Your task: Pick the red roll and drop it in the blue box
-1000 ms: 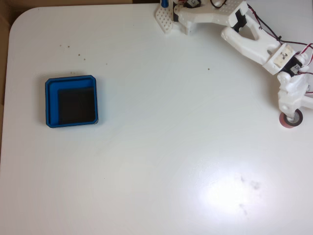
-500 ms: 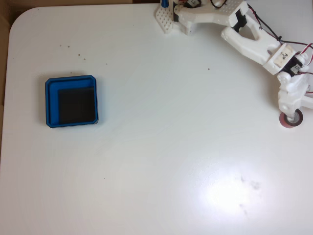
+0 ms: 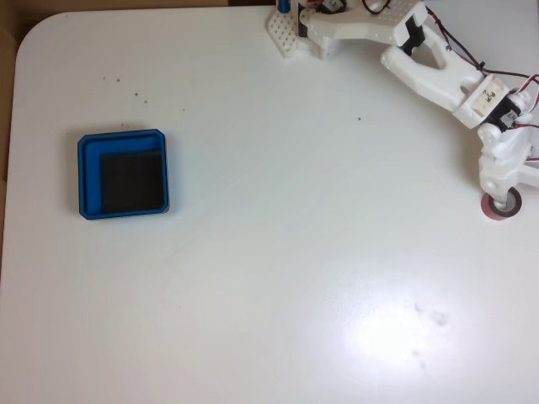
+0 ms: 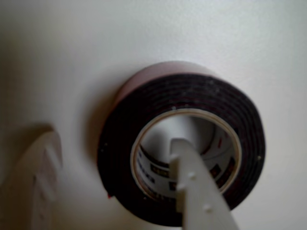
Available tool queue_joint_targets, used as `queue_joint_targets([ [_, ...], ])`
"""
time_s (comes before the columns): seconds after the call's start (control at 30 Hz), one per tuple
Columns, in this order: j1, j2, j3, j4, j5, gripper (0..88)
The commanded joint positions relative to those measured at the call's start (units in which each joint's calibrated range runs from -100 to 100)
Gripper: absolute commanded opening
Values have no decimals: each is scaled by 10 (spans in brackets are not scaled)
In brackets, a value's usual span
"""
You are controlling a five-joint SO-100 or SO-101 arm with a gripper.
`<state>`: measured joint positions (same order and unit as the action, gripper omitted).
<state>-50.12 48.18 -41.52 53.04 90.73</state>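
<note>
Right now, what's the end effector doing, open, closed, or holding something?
End effector: open, straddling the red roll's wall, one finger in its hollow core, the other outside; not yet clamped.

White table with a rounded corner, seen from above

The table (image 3: pixel 253 278) fills almost the whole fixed view — a smooth, glossy white top whose upper-left corner curves round. A bright patch of reflected light (image 3: pixel 389 335) sits low and to the right, with a few faint grey smudges (image 3: pixel 431 318) at its edge. Small dark specks (image 3: pixel 118 82) dot the surface towards the upper left, and one more speck (image 3: pixel 360 119) lies right of centre. Past the table's left and top edges runs a strip of brown surface (image 3: pixel 8 101), darker in the top-left corner. In the wrist view the same tabletop (image 4: pixel 72 48) shows as plain off-white — dim and softly shadowed.
</note>
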Motion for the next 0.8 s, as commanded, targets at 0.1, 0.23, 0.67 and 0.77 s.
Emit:
queue_joint_targets([
  [0.1, 6, -11, -34, 5, -3, 31],
  [0.23, 6, -11, -34, 5, -2, 3],
  [0.67, 5, -18, -34, 5, -1, 5],
  [0.77, 5, -29, -34, 5, 2, 5],
])
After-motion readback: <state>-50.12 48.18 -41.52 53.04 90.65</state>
